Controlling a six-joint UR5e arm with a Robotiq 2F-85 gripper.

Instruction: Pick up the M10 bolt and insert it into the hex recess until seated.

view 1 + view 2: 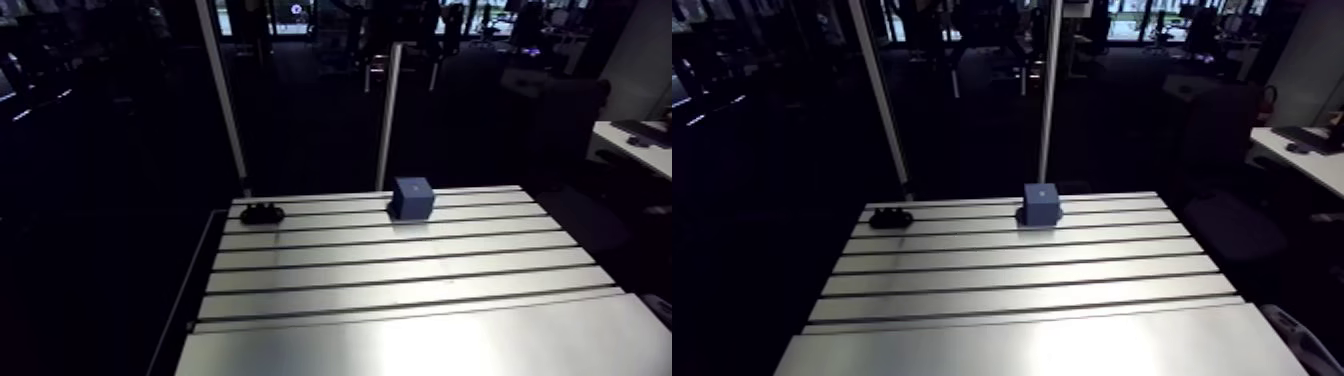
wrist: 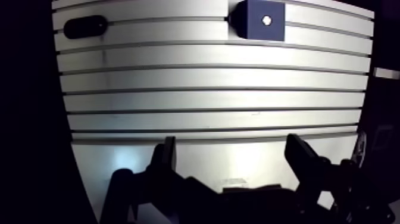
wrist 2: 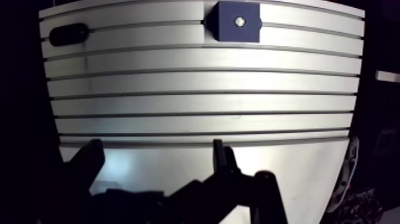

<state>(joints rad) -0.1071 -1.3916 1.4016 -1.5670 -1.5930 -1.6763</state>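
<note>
The only candidate for the M10 bolt is a small black oblong piece (image 1: 262,213) lying on the far strip of the counter (image 1: 400,280), close to its far left corner. It is so dark that no thread, head or shank can be made out, and in the arm view it reads as a low, lumpy shape and in the wrist view as a flat rounded smudge, so whether it is one part or several cannot be told. Along the same far strip, well apart from it to the right, stands a blue block (image 1: 411,198), square-sided and upright, a dark rounded base showing at its foot on both sides. Its top face carries a small pale recess (image 2: 266,19) at the centre, too small for its hex outline or depth to be read. The wrist view crops the block's far edge, and there the counter's slots bow into curves. The tool (image 2: 233,158) hangs over the near, smooth part of the counter, well apart from both pieces, which lie far ahead of it. Its two fingers (image 2: 165,158) stand spread wide with only bare metal showing between them, gripping nothing. The fingers are dark silhouettes, their pads hard to distinguish, and their bases merge into the black mass of the wrist below.
</note>
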